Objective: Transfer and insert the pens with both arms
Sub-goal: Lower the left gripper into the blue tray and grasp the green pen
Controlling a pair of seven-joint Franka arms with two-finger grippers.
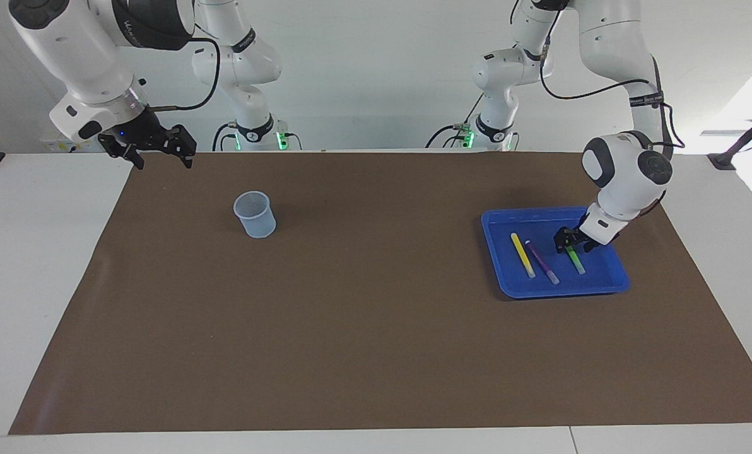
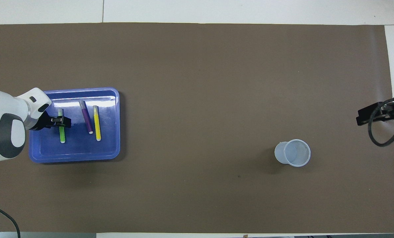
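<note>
Left gripper (image 1: 570,243) is down in the blue tray (image 1: 496,261), fingers straddling the green pen (image 2: 62,134); its middle is hidden, so I cannot tell if they grip. Purple pen (image 1: 542,263) and yellow pen (image 1: 522,255) lie beside it. Right gripper (image 1: 156,150) waits, fingers open, near the cup (image 1: 255,214).

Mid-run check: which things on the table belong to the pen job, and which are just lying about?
Job:
green pen, left gripper down on it
purple pen
yellow pen
blue tray
clear cup
right gripper, waiting open

Lying about:
nothing but the brown mat
</note>
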